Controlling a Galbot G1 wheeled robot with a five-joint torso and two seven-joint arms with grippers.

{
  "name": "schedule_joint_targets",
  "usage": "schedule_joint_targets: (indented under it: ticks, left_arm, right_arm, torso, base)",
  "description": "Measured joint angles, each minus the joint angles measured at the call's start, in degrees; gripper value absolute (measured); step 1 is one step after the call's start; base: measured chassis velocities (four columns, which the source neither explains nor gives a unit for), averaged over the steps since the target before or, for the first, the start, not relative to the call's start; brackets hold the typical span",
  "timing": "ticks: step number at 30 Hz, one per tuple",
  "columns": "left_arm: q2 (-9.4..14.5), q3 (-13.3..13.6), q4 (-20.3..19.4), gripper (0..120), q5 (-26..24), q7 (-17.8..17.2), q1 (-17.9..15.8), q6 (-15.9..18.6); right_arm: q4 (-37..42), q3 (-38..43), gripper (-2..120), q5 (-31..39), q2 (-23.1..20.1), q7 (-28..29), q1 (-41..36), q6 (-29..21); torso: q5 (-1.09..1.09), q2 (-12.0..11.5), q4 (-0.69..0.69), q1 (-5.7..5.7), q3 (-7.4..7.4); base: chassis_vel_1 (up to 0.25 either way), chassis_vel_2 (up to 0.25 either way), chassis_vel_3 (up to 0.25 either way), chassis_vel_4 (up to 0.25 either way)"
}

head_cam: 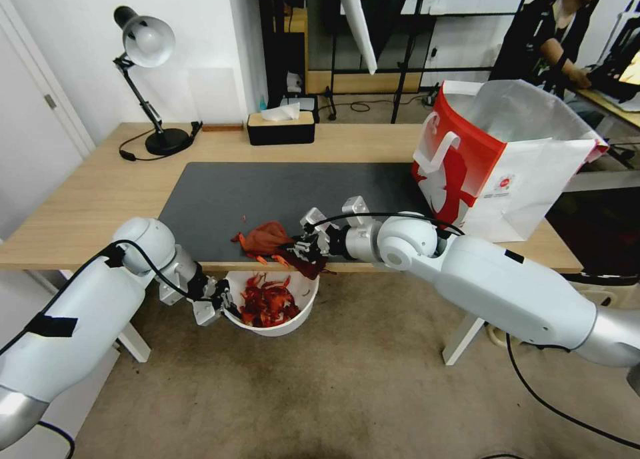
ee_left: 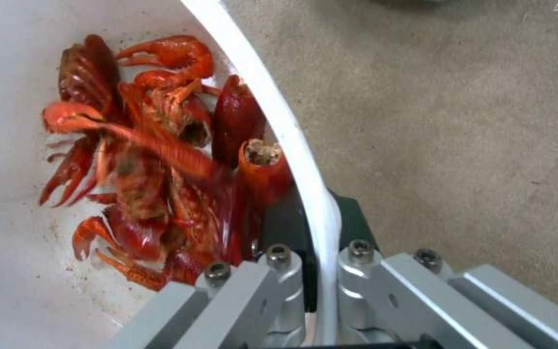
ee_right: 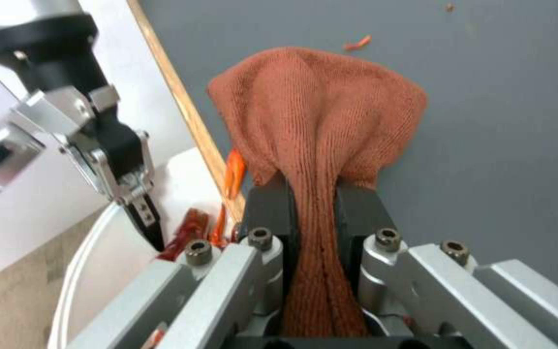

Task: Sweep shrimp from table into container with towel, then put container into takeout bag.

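The rust-red towel (head_cam: 265, 238) lies bunched on the grey mat at the table (head_cam: 87, 199) front edge, and my right gripper (head_cam: 303, 249) is shut on its near end (ee_right: 317, 116). Below that edge hangs the white container (head_cam: 297, 316), its rim (ee_left: 279, 111) pinched by my shut left gripper (head_cam: 223, 299). A pile of red shrimp (head_cam: 267, 302) fills the container's bottom (ee_left: 162, 160). A few orange shrimp pieces (ee_right: 234, 172) sit right at the table edge beside the towel. The red and white takeout bag (head_cam: 493, 159) stands open on the table's right end.
A black desk lamp (head_cam: 147, 46) and a black tissue box (head_cam: 280, 127) stand at the table's back. Tiny red scraps (head_cam: 243, 218) dot the mat. White table legs (head_cam: 467, 339) and beige carpet lie below the container.
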Motion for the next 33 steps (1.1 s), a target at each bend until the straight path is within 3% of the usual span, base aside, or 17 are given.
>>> schedule_joint_targets:
  ticks: [16, 22, 33]
  left_arm:
    - [-0.25, -0.05, 0.4, 0, 0.2, 0.0, 0.08, 0.05]
    - [-0.23, -0.26, 0.82, 0, 0.2, 0.0, 0.36, 0.05]
    - [1.22, -1.75, 0.87, 0, -0.9, 0.0, 2.46, 0.04]
  right_arm:
    - [0.63, 8.56, 8, 5.18, 0.43, -1.33, -2.33, 3.91]
    - [-3.49, 10.27, 8, 7.71, 2.65, -2.93, -1.86, 6.9]
    - [-20.07, 7.73, 8, 8.59, 11.58, -5.64, 5.09, 9.24]
  torso:
    - [0.0, 0.0, 0.0, 0.0, 0.0]
    - [0.0, 0.0, 0.0, 0.0, 0.0]
    - [-0.01, 0.0, 0.02, 0.01, 0.02]
  base:
    - [0.0, 0.0, 0.0, 0.0]
    - [0.0, 0.0, 0.0, 0.0]
    - [0.0, 0.0, 0.0, 0.0]
